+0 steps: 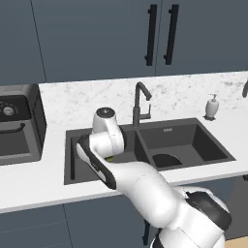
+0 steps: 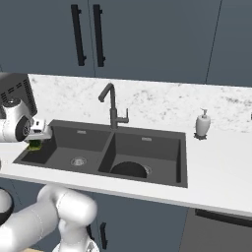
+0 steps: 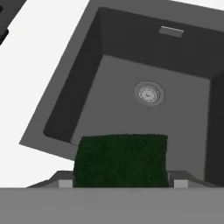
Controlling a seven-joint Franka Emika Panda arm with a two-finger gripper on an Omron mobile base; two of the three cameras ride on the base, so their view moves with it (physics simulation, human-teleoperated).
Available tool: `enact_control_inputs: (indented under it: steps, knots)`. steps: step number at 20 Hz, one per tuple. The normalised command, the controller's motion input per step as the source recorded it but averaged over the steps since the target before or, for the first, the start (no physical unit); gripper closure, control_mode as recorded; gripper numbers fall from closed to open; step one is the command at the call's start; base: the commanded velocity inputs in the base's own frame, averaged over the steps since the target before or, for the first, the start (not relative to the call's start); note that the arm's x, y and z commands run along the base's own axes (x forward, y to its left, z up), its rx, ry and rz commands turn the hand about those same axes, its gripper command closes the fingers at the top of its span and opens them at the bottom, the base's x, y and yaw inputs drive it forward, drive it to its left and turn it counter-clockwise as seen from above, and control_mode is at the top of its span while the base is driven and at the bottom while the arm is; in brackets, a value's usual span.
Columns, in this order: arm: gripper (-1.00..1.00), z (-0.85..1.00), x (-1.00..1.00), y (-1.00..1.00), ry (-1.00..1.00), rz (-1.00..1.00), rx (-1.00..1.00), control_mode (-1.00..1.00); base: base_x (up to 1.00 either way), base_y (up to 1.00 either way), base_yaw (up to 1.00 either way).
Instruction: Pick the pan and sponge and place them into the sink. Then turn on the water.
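Observation:
My gripper (image 3: 120,182) is shut on the sponge (image 3: 121,160), whose dark green scouring face fills the space between the fingertips. It hangs above the near left corner of the sink's (image 3: 131,65) left basin, with the round drain (image 3: 149,93) below and ahead. In the right base view the sponge (image 2: 34,145) shows yellow-green under the hand (image 2: 35,132), over the left end of the sink (image 2: 147,147). In the left base view a sliver of the sponge (image 1: 111,158) peeks out beneath the wrist. The black pan (image 1: 165,160) (image 2: 129,170) lies in the right basin of the sink (image 1: 193,140).
A tall dark faucet (image 1: 138,104) (image 2: 112,106) stands behind the divider between the basins. A white soap dispenser (image 1: 211,106) (image 2: 203,123) sits on the counter to the right. A dark boxy appliance (image 1: 17,126) (image 2: 17,93) stands left of the sink.

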Motion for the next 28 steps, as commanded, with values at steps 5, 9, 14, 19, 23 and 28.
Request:
enact_control_inputs:
  steps: [5,9,14,19,23,28]
  knots:
    - [1.00,0.08,0.00,-1.00,-0.04,0.12,0.04,-1.00,0.00,0.00,0.00]
    - [1.00,0.03,0.00,-1.00,-0.06,0.12,0.06,-1.00,0.00,0.00,0.00]
    - [1.00,0.02,0.01,-1.00,-0.06,0.10,0.04,-1.00,0.00,0.00,0.00]
    - [1.00,0.01,0.14,-1.00,-0.02,0.08,0.02,-1.00,0.00,0.00,0.00]
    - [1.00,0.00,0.23,-1.00,0.00,0.06,0.05,-1.00,0.00,0.00,0.00]
    - [1.00,0.06,0.46,-0.96,0.01,0.02,0.09,-1.00,0.00,0.00,0.00]
